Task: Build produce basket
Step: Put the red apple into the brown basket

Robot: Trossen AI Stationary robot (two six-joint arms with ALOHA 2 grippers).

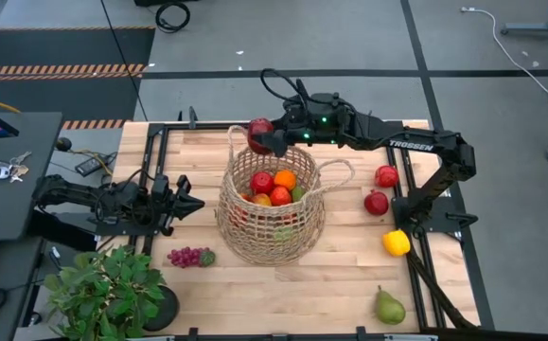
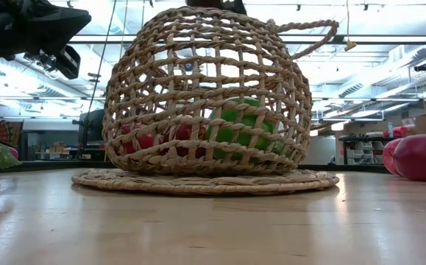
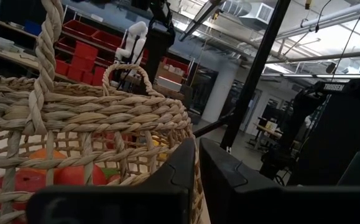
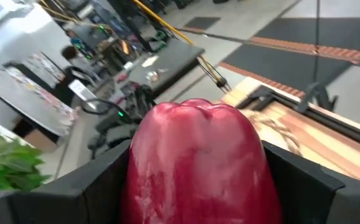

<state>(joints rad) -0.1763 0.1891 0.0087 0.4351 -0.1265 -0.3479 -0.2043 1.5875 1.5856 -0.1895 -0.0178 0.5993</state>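
The tan open-weave basket (image 1: 272, 204) stands on its flat base mid-table and holds red apples, an orange (image 1: 284, 179) and a green apple (image 2: 242, 125). My right gripper (image 1: 266, 140) hangs over the basket's far rim, shut on a dark red fruit (image 4: 195, 162). My left gripper (image 1: 190, 203) is shut and waits just left of the basket's wall (image 3: 86, 124). Loose produce lies on the table: two dark red fruits (image 1: 386, 175), a yellow pepper (image 1: 397, 242), a pear (image 1: 388, 306) and purple grapes (image 1: 189, 256). My right gripper pinches the dark red fruit between its two fingers (image 4: 298, 180), one on each of its opposite sides (image 4: 142, 180). The fingers reach in nearly level from the table's right. The fruit (image 1: 259, 130) is lifted clear, above the basket's far left rim.
A potted green plant (image 1: 108, 289) stands at the near left corner. A black frame rail (image 1: 160, 152) runs along the table's edges. The basket's two looped handles (image 1: 335, 170) stick up above its rim. Bare wood lies in front of the basket.
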